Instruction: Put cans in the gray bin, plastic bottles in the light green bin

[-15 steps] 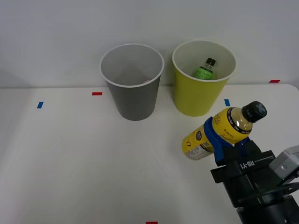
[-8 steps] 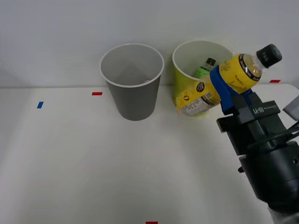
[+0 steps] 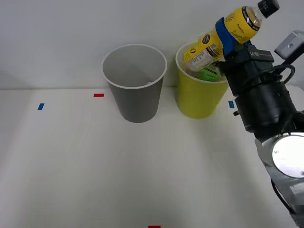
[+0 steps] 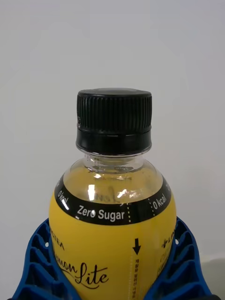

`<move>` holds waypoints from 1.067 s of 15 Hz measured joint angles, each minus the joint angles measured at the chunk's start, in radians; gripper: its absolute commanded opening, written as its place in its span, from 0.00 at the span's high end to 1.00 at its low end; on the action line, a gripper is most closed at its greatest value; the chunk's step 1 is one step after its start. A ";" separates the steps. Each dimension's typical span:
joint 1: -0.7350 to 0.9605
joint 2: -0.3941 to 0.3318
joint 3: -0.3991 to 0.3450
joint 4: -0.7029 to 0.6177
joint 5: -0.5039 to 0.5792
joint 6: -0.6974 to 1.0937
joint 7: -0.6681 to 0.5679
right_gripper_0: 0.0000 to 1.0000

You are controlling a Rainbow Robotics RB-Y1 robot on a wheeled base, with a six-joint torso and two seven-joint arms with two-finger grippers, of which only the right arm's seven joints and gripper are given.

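The right claw [image 3: 227,37], its blue ribbed fingers [image 4: 35,262] clamped around the yellow-bodied, dark-capped plastic bottle [image 3: 228,31], holds it tilted above the round yellow-green bin [image 3: 199,97]; next, I judge, release it inside.

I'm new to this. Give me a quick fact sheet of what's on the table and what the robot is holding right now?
held item: yellow bottle, dark cap, tilted, in the right gripper
bottle position: base end over the light green bin
in light green bin: green-label bottle, partly hidden
gray bin: upright, left of the green one
surface: white table with small tape marks
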 measured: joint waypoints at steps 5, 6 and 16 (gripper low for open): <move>-0.175 0.036 -0.144 0.201 0.014 0.157 0.004 1.00; -0.191 0.038 -0.147 0.231 0.020 0.158 0.009 1.00; -0.297 0.012 -0.148 0.386 0.096 0.159 0.076 1.00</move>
